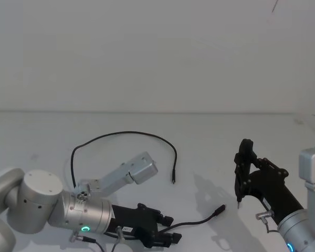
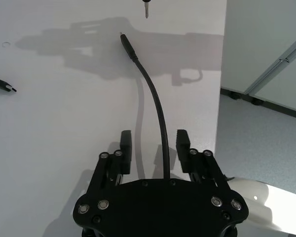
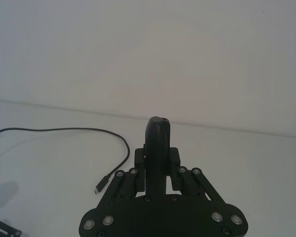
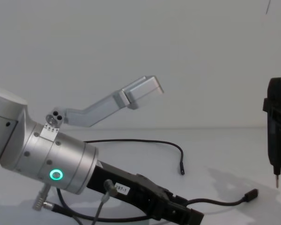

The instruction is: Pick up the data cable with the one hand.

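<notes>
Head view has the left gripper [image 1: 170,237] low at the near edge of the white tabletop [image 1: 210,142], reaching out to the right from a thick silver wrist with a green ring light [image 1: 85,229] and an angled silver bracket [image 1: 131,173] sticking up from it. The data cable [image 1: 126,133] lies in a wide arc behind that arm. One plug [image 1: 173,180] rests near the middle of the tabletop, and the other plug [image 1: 220,209] lies just right of the left gripper, joined to it by a short curved stretch.

From the left wrist camera, the left gripper [image 2: 154,136] has its fingers [image 2: 126,145] spread. The data cable [image 2: 155,94] runs straight out between them, with a gap showing on either side and nothing pinching it. It sits closer to one finger than the other.

From the chest camera, the left gripper [image 4: 189,216] sits low over the tabletop, and the data cable [image 4: 131,140] runs along behind it to its plug [image 4: 182,169].

Off to the right, the right gripper [image 1: 247,170] hangs above the tabletop, well apart from the left one. Its fingers [image 3: 175,163] are pressed onto a black pen-shaped tool [image 1: 242,170], which is held upright with its metal tip [image 4: 277,182] pointing down, clear of the surface.
</notes>
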Available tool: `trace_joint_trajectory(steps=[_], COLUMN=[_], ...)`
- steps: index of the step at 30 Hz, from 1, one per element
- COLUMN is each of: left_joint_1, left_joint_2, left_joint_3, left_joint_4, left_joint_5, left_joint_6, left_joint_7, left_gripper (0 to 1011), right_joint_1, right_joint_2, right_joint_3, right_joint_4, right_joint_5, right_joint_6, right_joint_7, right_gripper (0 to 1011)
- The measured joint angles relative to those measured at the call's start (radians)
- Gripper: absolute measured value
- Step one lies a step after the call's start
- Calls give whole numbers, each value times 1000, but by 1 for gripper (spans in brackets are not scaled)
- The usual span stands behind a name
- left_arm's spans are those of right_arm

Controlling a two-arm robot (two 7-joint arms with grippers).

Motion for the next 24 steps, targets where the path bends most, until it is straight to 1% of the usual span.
trace_joint_trajectory(steps=[1,2,3,5,7,8,9,10,12,13,15,16,18,24], left_joint_1=[0,-1,-1,-2,-3,-4,-4,-4,-5,-5,-5,-4,-2,14], left_joint_2=[-1,-2,-3,-4,-5,-5,-6,-6,-6,-6,-5,-4,-3,9], left_joint_3=[1,2,4,6,7,8,9,9,10,10,10,8,5,-18], left_joint_4=[1,2,3,4,5,6,6,6,6,6,4,2,-1,-25], left_joint_5=[0,0,0,-1,-1,-1,-1,-1,-2,-2,-2,-3,-4,-10], left_joint_6=[0,-1,-1,-1,-1,-2,-2,-2,-4,-4,-7,-8,-10,-16], left_joint_7=[1,2,4,6,8,10,12,12,17,19,27,34,44,93], left_gripper=[522,509,461,400,366,320,307,240,201,145,126,72,40,40], right_joint_1=[0,0,0,0,0,0,0,0,0,0,0,0,0,0], right_joint_2=[0,0,0,0,0,0,0,0,0,0,0,0,0,0], right_joint_3=[0,0,0,0,0,0,0,0,0,0,0,0,0,0], right_joint_4=[0,0,0,0,0,0,0,0,0,0,0,0,0,0], right_joint_5=[0,0,0,0,0,0,0,0,0,0,0,0,0,0], right_joint_6=[0,0,0,0,0,0,0,0,0,0,0,0,0,0], right_joint_7=[0,0,0,0,0,0,0,0,0,0,0,0,0,0], right_gripper=[279,279,279,279,279,279,279,279,279,279,279,279,279,279])
